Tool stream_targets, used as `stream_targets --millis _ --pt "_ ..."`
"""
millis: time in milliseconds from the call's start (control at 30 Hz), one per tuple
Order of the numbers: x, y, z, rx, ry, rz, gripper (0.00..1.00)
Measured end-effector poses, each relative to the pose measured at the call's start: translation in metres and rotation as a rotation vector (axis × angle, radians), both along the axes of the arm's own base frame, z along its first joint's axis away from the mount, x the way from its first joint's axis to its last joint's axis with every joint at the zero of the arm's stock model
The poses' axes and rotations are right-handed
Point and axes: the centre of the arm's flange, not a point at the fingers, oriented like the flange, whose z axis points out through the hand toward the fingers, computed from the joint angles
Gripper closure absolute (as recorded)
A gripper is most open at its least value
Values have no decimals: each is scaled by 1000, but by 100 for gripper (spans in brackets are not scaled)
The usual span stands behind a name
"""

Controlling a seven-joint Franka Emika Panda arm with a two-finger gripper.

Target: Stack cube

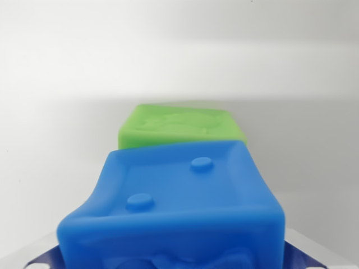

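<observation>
Blue cube (179,207) fills my wrist view's foreground, green cube (182,126) just beyond it on the white table (50,140); gripper only partly in frame, grip unknowable, so I'd centre blue squarely over green before lowering.

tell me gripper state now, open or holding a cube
Gripper: cannot be told; its fingers are not clearly in view. The blue cube fills the near frame, the green cube behind it.

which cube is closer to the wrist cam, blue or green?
The blue soft cube with two raised dots: it fills the bottom of the wrist view and partly hides the green soft cube behind it.
</observation>
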Motion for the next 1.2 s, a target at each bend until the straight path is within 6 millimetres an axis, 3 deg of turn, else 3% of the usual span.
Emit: stream_targets --millis 33,67,1200 --pt "0 0 0 0 0 0 100" --pt "0 0 0 0 0 0 0" --pt "0 0 0 0 0 0 0"
